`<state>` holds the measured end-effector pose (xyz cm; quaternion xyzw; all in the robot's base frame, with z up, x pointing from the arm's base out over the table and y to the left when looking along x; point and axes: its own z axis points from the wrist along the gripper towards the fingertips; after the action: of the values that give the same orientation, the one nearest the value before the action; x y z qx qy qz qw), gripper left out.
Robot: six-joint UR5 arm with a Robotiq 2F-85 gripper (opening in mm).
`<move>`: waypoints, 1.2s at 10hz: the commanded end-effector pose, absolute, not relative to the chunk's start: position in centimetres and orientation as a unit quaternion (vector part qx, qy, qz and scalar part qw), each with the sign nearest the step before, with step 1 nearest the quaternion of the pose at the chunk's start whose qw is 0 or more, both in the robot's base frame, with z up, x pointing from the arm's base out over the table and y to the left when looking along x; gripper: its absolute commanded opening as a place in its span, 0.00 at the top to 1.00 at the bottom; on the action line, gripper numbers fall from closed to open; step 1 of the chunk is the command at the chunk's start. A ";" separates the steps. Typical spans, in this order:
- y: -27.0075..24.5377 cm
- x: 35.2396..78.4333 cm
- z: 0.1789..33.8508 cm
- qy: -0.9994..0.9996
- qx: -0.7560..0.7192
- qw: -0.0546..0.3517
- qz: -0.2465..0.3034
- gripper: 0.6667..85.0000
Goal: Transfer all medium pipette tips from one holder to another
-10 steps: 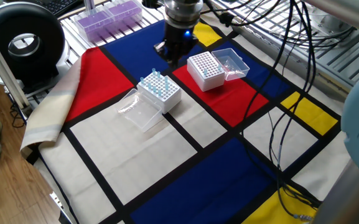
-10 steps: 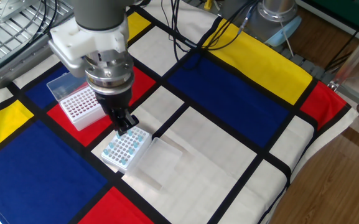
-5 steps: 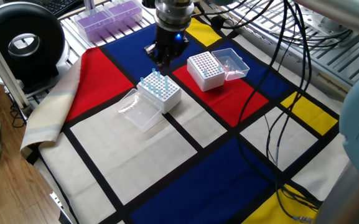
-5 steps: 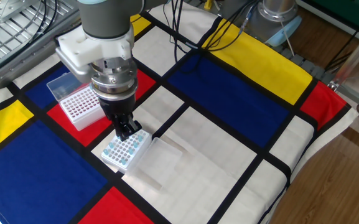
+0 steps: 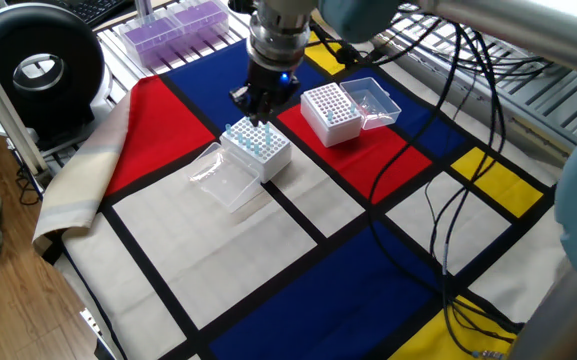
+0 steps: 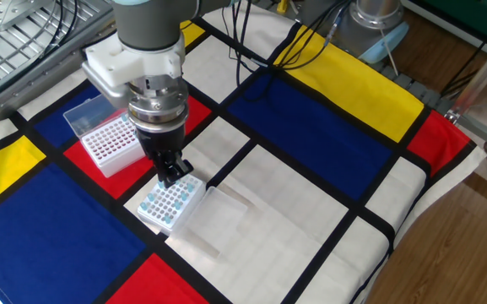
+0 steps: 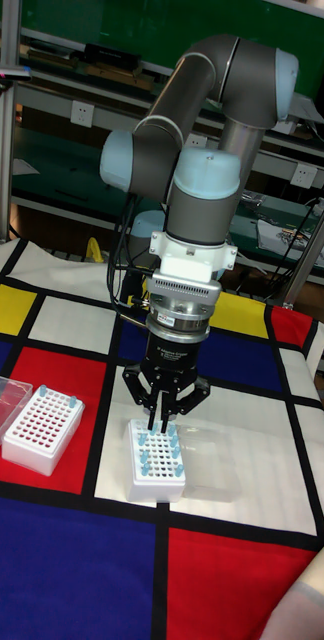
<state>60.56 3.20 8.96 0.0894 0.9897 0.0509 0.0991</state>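
Claw [image 7: 163, 418] hung just above the far edge of a white plastic rack [image 7: 156, 463], black fingers angled inward w/ tips nearly closed; can't tell if anything was pinched. Slim translucent tips [image 7: 148, 461] w/ light-blue tops stood upright in that rack's grid, clear lid [image 5: 218, 175] open beside it. Second white rack [image 6: 110, 143], red-looking holes, mostly empty, few blue tips at its corners. Table cloth [image 6: 311, 127]: flat blocks of red, blue, yellow, white w/ black bands.

The hand [image 6: 170, 176] hides part of the rack [image 6: 170, 203]; its grip state is unclear.
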 end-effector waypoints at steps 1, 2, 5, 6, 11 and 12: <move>3.1 59.9 8.7 0.988 0.094 0.105 0.056 0.72; 3.2 59.8 8.7 0.988 0.094 0.106 0.056 0.70; 3.4 59.2 8.5 0.988 0.095 0.108 0.057 0.70; 3.3 59.0 8.4 0.988 0.095 0.108 0.056 0.70; 3.0 58.8 7.9 0.988 0.092 0.114 0.053 0.70; 3.0 58.9 7.9 0.988 0.086 0.117 0.052 0.70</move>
<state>58.83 2.96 7.88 0.0875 0.9887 0.0485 0.1121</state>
